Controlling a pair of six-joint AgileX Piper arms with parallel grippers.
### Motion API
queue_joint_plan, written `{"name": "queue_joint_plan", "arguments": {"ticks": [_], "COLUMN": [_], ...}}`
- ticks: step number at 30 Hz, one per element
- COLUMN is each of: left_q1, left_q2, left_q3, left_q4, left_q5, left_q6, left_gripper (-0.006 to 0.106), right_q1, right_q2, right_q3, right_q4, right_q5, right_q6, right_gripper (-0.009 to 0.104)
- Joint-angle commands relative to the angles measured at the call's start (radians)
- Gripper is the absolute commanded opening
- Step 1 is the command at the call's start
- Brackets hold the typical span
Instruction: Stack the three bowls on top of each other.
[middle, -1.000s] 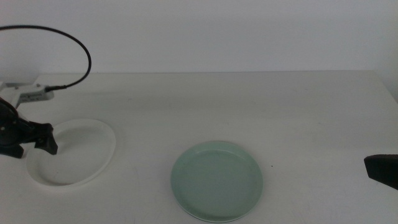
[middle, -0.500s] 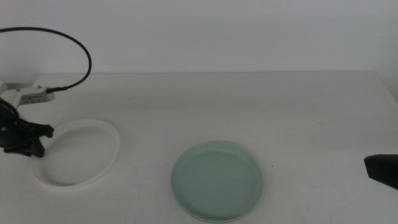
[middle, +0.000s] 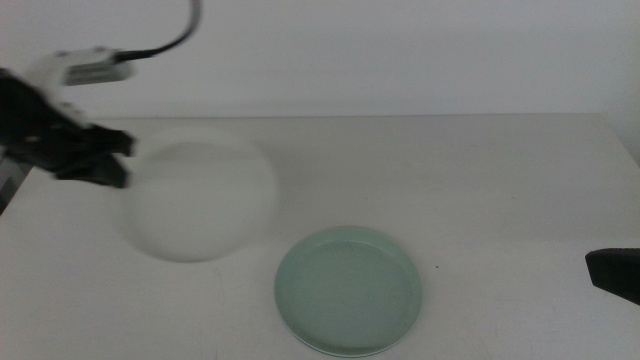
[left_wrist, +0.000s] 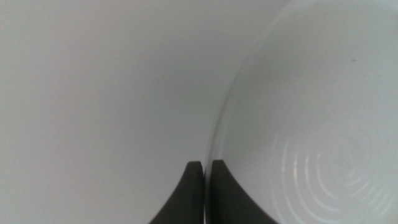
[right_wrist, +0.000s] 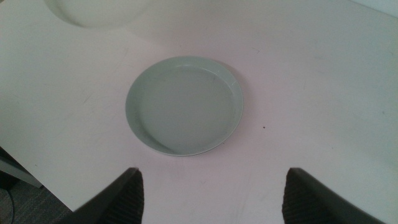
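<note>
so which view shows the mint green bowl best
The right wrist view: the mint green bowl sits whole and sharp near the picture's centre, rim fully visible. The middle view also shows it whole, but lower in the picture and at a flatter angle. The left wrist view does not show it.

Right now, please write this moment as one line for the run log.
left gripper: shut on white bowl, lifted | right gripper: open, waiting | green bowl: on table

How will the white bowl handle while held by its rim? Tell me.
Probably stiff: the white bowl keeps its round shape though the left gripper pinches only its rim. Its glossy surface looks slippery, so it may tilt or slip.
</note>
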Motion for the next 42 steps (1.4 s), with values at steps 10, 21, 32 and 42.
{"name": "queue_joint_plan", "arguments": {"ticks": [10,21,32,42], "left_q1": [-0.422,-0.529,-0.528,-0.483], "left_q2": [0.022,0.181,0.197,0.029], "left_q3": [-0.024,-0.024,-0.024,-0.075], "left_q4": [-0.044,-0.075,0.003,0.061], "left_q5": [-0.120,-0.216,-0.169,-0.197], "left_q6": [-0.185,-0.203,-0.218,-0.194], "left_gripper": [0.000,0.000,0.032,0.105], "right_q1": [0.000,0.000,0.000,0.000], "right_q2": [-0.002,-0.002,-0.002,-0.002], "right_q3": [-0.021,-0.021,-0.021,-0.021], "right_q4": [0.005,0.005,0.005,0.005], "right_q5": [-0.057,-0.057,-0.057,-0.057], "right_q6": [-0.008,-0.008,-0.008,-0.008], "right_gripper": [0.056,0.056,0.056,0.056]}}
